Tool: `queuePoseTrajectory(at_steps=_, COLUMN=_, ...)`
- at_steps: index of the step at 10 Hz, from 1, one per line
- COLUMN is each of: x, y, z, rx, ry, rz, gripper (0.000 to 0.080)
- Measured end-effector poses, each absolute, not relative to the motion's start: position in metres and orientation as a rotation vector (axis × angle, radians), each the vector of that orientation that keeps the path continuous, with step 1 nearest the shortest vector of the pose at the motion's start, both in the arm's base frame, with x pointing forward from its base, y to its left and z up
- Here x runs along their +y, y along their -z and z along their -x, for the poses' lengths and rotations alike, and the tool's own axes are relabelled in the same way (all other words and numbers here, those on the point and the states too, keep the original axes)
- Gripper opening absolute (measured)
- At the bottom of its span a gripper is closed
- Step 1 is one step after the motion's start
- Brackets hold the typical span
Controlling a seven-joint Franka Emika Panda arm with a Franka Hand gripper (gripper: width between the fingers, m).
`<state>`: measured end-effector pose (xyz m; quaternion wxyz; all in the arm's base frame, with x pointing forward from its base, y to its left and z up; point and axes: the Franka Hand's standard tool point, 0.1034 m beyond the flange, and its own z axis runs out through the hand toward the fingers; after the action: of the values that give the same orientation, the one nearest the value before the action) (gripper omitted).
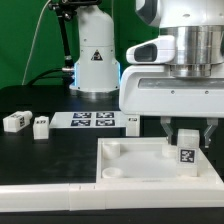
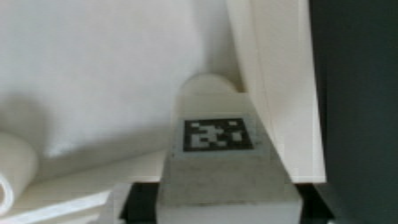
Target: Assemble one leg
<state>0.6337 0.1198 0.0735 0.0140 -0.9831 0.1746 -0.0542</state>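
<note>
My gripper (image 1: 186, 128) is shut on a white leg (image 1: 187, 150) with a black-and-white tag on its face. It holds the leg upright inside the large white tabletop (image 1: 120, 165), near the corner on the exterior view's right. In the wrist view the leg (image 2: 210, 150) fills the middle between the two dark fingers (image 2: 143, 205), its tip close to the tabletop's raised rim (image 2: 276, 90). A round socket (image 2: 15, 165) shows at the edge. Whether the leg's tip touches the tabletop I cannot tell.
Three more white legs lie on the black table: two (image 1: 15, 122) (image 1: 41, 126) at the exterior view's left and one (image 1: 128, 122) by the marker board (image 1: 90, 121). The robot base (image 1: 95, 60) stands behind. A white ledge (image 1: 60, 195) runs along the front.
</note>
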Motion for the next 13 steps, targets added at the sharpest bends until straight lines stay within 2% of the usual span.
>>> queuePoseTrajectory(at_steps=3, x=0.109, y=-0.074, z=-0.631, rx=0.970, ry=0.184, rz=2.980, gripper=0.0300)
queuePoseTrajectory(at_steps=6, x=0.095, y=-0.074, z=-0.630, rx=1.174, ry=0.201, rz=2.944, gripper=0.0301)
queuePoseTrajectory(at_steps=7, x=0.091, y=-0.074, z=-0.629, rx=1.262, ry=0.200, rz=2.912, gripper=0.0349)
queuePoseTrajectory(at_steps=8, x=0.093, y=-0.074, z=-0.629, rx=1.258, ry=0.198, rz=2.911, gripper=0.0349)
queuePoseTrajectory(at_steps=9, x=0.093, y=-0.074, z=-0.629, rx=1.254, ry=0.198, rz=2.913, gripper=0.0502)
queuePoseTrajectory(at_steps=10, x=0.093, y=-0.074, z=-0.629, rx=1.254, ry=0.198, rz=2.913, gripper=0.0618)
queuePoseTrajectory(at_steps=13, x=0.093, y=-0.074, z=-0.629, rx=1.254, ry=0.197, rz=2.913, gripper=0.0648)
